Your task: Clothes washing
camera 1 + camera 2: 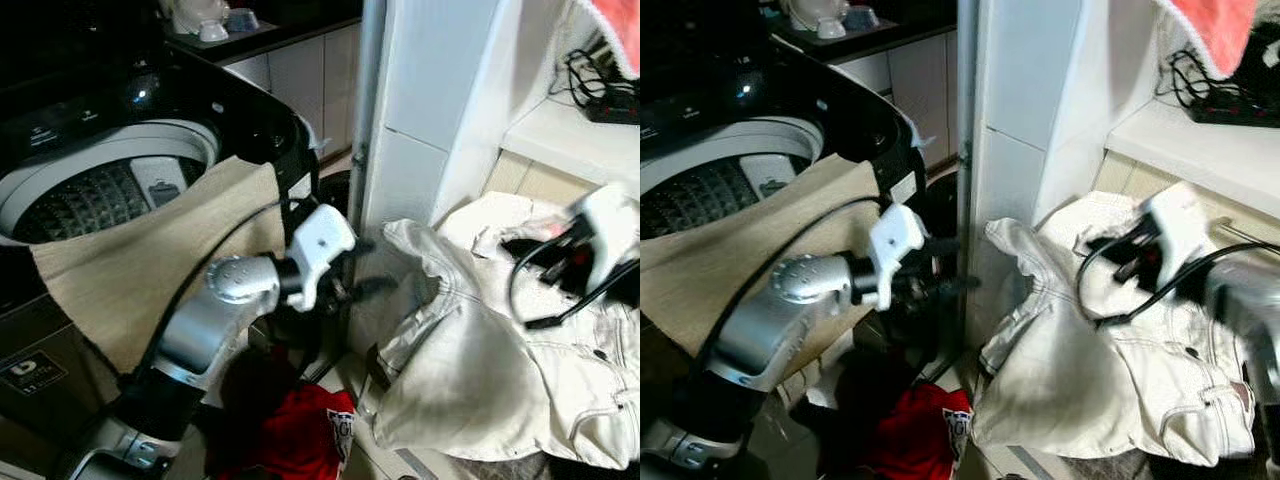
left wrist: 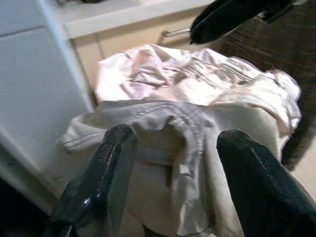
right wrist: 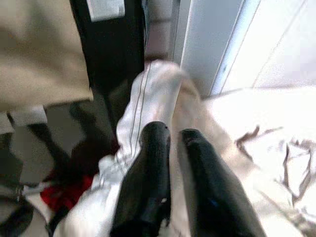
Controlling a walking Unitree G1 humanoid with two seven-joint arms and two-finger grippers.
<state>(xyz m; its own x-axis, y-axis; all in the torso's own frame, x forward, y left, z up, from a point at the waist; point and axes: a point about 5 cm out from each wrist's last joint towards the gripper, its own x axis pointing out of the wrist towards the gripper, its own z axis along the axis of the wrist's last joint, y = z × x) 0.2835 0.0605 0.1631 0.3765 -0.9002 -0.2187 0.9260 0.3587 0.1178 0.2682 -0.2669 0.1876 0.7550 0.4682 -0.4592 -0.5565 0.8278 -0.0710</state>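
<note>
Looking at the white garment (image 1: 470, 370) first: it's a crumpled pale piece with seams and a pocket, heaped on the floor against the white cabinet (image 1: 420, 120), just right of the washer. My right gripper (image 3: 170, 136) is above it, fingers pinched nearly together with no cloth between them, so I'd call that empty. My left gripper (image 2: 173, 148) is spread wide and holding nothing, pointing at the near edge of the same heap, close but apart from it as far as I can tell. Under the left arm there's a red garment (image 1: 310, 430) with a white patch lying on the floor. Left of all that sits the top-loading washing machine (image 1: 120, 190), lid up, drum visible, and a beige cloth (image 1: 150, 260) is draped over its front rim and hangs down the front. Up on the white shelf (image 1: 570, 135) on the right there's a black power strip (image 1: 605, 100) with cables, and something pink (image 1: 620, 30) hangs above it.
</note>
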